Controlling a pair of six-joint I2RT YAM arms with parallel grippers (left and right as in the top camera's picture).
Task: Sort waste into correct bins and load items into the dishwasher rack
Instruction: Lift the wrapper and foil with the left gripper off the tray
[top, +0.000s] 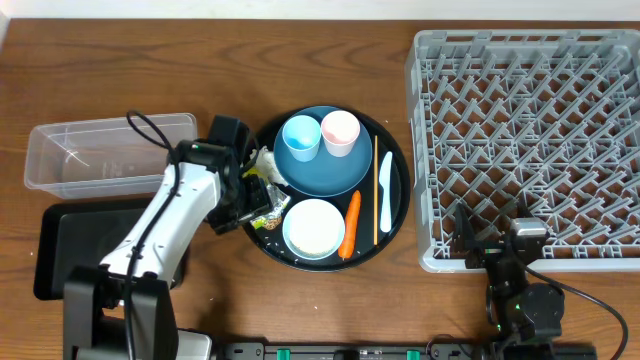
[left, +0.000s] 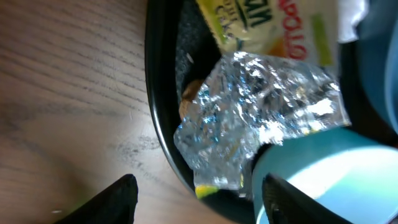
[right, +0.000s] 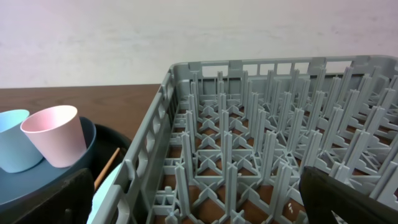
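Observation:
My left gripper (top: 254, 197) (left: 199, 202) is open over the left rim of the round black tray (top: 395, 225). Its fingers straddle the yellow-green snack wrapper (top: 266, 207) (left: 261, 118), which lies silver side up, without touching it. A brown biscuit (left: 188, 93) peeks out beside the wrapper. The white tissue (top: 266, 160) lies by the dark-blue plate (top: 330, 175). The plate carries the light-blue cup (top: 300, 137) and the pink cup (top: 340, 132). The white bowl (top: 313, 228), carrot (top: 350, 223), chopstick (top: 375, 190) and pale-blue utensil (top: 387, 192) are on the tray. My right gripper (top: 497, 243) (right: 196, 199) is open at the rack's (top: 530, 140) front edge. I cannot make out any rice.
The clear tub (top: 100, 150) stands at the back left, with the shallow black rectangular tray (top: 70, 250) in front of it, partly under my left arm. The rack's pegs (right: 261, 137) fill the right wrist view, with both cups (right: 56, 134) to its left.

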